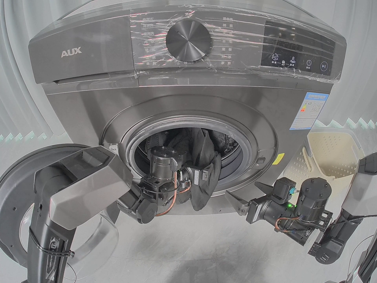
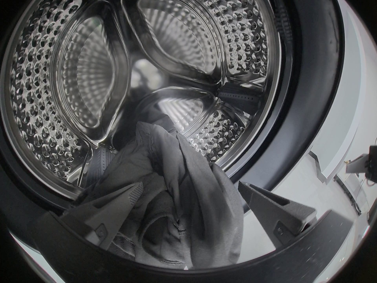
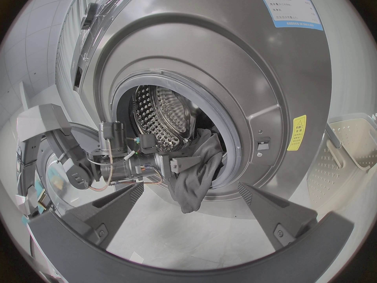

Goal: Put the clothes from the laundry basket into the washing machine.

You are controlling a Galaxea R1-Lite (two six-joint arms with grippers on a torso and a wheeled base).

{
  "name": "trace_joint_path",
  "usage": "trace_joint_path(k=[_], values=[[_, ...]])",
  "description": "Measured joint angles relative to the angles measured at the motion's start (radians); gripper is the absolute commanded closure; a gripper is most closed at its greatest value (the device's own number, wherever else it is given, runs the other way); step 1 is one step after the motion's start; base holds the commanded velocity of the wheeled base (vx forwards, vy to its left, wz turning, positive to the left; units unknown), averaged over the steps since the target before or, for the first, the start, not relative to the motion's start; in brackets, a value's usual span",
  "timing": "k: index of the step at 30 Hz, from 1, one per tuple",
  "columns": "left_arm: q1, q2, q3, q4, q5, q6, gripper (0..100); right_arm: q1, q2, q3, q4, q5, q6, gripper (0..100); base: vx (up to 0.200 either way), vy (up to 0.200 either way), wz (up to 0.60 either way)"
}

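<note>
A dark grey garment (image 1: pixel 206 191) hangs over the lower rim of the washing machine's (image 1: pixel 188 99) round opening, part inside the steel drum (image 2: pixel 98 67), part dangling outside. My left gripper (image 1: pixel 202 169) is at the opening, open, its fingers spread on both sides of the garment (image 2: pixel 184 205). My right gripper (image 1: pixel 248 195) is open with nothing between its fingers, low in front of the machine, to the right of the opening and apart from the garment (image 3: pixel 194 177). The cream laundry basket (image 1: pixel 333 154) stands to the right of the machine; the part I see holds nothing.
The machine's door (image 1: pixel 15 201) is swung open at the left, behind my left arm. Grey floor (image 1: pixel 204 248) lies in front of the machine. The basket (image 3: pixel 349 146) is close beside my right arm.
</note>
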Motion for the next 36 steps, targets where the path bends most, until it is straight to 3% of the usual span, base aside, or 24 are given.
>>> trace_joint_path(k=[4, 5, 10, 17, 28, 29, 36], values=[[0.017, 0.05, -0.034, -0.007, 0.003, 0.009, 0, 0.003, 0.0, -0.001, 0.0, 0.0, 0.003, 0, 0.0, 0.0, 0.0], [0.018, 0.06, -0.042, -0.011, 0.003, 0.012, 100, 0.003, 0.0, -0.001, 0.0, 0.0, 0.004, 0, 0.0, 0.0, 0.0], [0.023, 0.106, -0.078, -0.018, 0.003, 0.029, 100, 0.005, 0.0, -0.002, 0.0, 0.001, 0.006, 0, 0.0, 0.0, 0.0], [0.028, 0.142, -0.137, -0.039, 0.006, 0.025, 100, 0.006, 0.0, -0.003, 0.0, 0.0, 0.014, 0, 0.0, 0.0, 0.0], [0.075, 0.193, -0.411, -0.083, 0.087, 0.031, 100, 0.015, 0.0, -0.005, 0.0, 0.0, 0.028, 0, 0.0, 0.0, 0.0], [0.08, 0.198, -0.433, -0.087, 0.093, 0.031, 0, 0.016, 0.0, -0.005, 0.0, 0.001, 0.028, 0, 0.0, 0.0, 0.0], [0.087, 0.214, -0.429, -0.108, 0.098, 0.027, 0, 0.018, 0.0, -0.005, 0.0, 0.001, 0.029, 0, 0.0, 0.0, 0.0]])
